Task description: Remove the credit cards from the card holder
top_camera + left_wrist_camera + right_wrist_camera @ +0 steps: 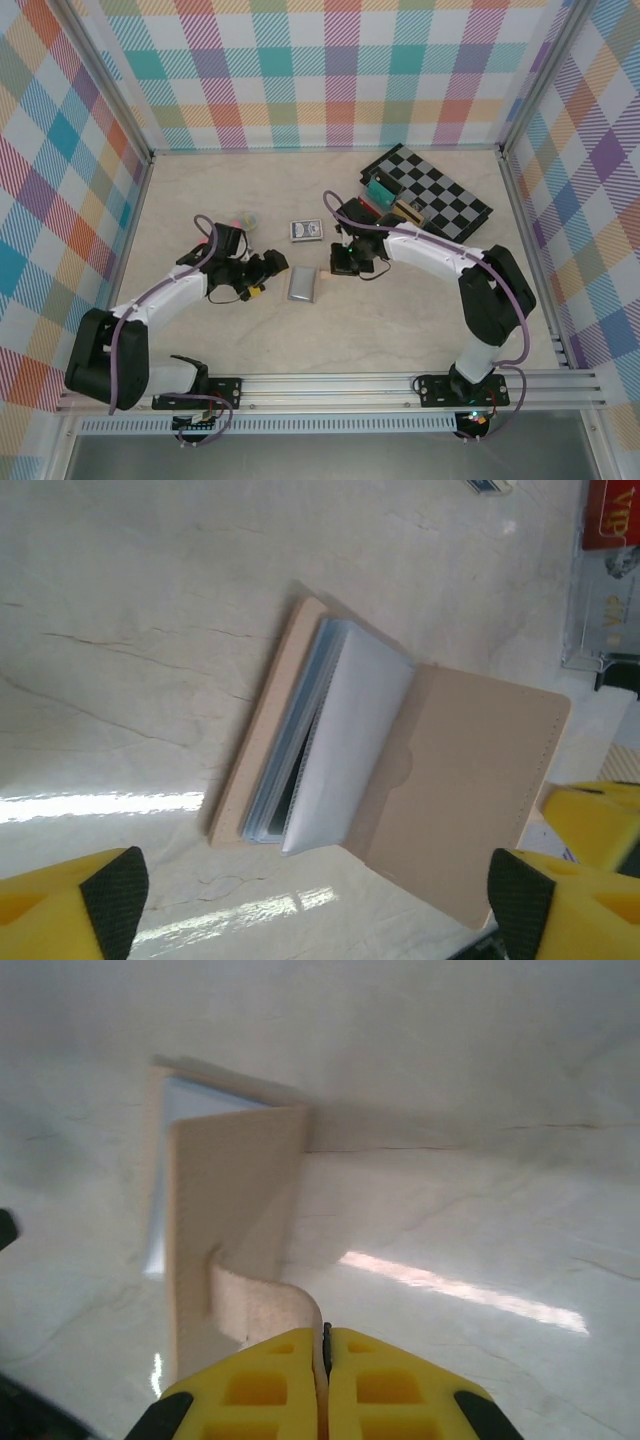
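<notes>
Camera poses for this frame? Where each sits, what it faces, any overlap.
Top external: fixed above and behind the bases, looking down on the table; left arm and right arm show, card holder between.
Left wrist: on the left wrist, looking down at the open card holder; left end effector open, fingers at bottom corners.
Right wrist: on the right wrist, looking down at the table; right end effector shut on the card holder's tab.
Shared: all three see the card holder.

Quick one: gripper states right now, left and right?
Left gripper: open, holding nothing.
Right gripper: closed, pinching the tab of the card holder.
</notes>
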You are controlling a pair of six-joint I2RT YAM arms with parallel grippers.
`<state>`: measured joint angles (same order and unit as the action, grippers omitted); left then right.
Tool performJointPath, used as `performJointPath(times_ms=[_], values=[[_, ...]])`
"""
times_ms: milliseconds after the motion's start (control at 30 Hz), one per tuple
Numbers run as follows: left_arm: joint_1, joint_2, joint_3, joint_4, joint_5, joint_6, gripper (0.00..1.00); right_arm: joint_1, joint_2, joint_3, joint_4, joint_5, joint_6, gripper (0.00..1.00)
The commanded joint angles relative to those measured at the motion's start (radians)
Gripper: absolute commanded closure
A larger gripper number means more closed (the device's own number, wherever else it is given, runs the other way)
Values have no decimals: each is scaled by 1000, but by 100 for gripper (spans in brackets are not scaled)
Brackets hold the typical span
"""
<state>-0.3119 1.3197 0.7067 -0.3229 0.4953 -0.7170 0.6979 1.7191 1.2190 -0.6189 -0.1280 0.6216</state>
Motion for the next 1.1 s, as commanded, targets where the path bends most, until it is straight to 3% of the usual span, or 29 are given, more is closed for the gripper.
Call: performJointPath(times_ms=[0, 267, 533, 1067], values=[[-16, 57, 49, 36, 86, 7, 17, -31, -17, -24, -48, 88, 15, 93], [-56, 188, 100, 125, 172, -14, 45, -65, 51, -33, -48, 100, -1, 93], [-89, 239, 69, 156, 193, -26, 45, -69, 135, -7, -61, 77, 7, 94], [-118, 292, 80, 152, 186, -35, 40, -69, 139, -45, 7, 41, 24, 94]])
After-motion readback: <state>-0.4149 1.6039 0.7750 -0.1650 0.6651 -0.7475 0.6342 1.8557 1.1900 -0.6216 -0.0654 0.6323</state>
